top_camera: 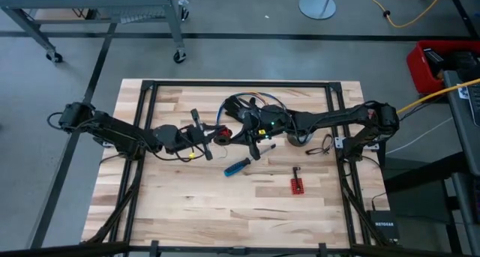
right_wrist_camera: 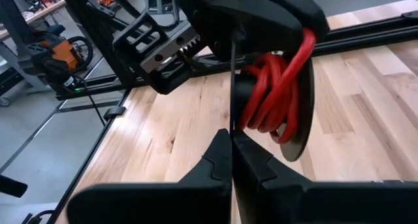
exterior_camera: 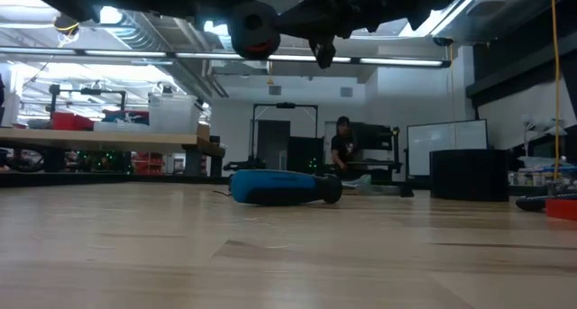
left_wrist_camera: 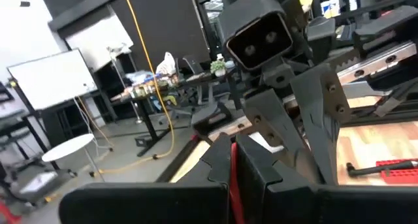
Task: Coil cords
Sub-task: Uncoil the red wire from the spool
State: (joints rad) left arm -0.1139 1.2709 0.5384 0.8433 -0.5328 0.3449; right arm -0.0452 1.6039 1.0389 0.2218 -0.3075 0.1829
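The coil (top_camera: 222,135) is red cord wound on a black disc. It hangs in the air over the table's middle and shows large in the right wrist view (right_wrist_camera: 274,96) and at the top of the low view (exterior_camera: 255,31). My left gripper (top_camera: 212,134) comes from the table's left and is shut on the coil. My right gripper (top_camera: 236,135) faces it from the right and is shut on the rim of the coil's black disc. My left gripper pinches the coil between its two fingers, with red cord (left_wrist_camera: 232,168) showing in the slit between them. The fingers come about level from the table's left. The coil is lifted clear of the table, its disc on edge. My right gripper pinches the thin edge of the black disc between its two fingertips, right at the coil. The fingers come about level from the table's right.
A blue-handled screwdriver (top_camera: 238,165) lies on the table just near of the grippers, also in the low view (exterior_camera: 279,187). A small red part (top_camera: 297,184) lies nearer right. Loose blue and dark wires (top_camera: 251,103) lie farther back. A grey roll (top_camera: 298,139) sits under the right arm.
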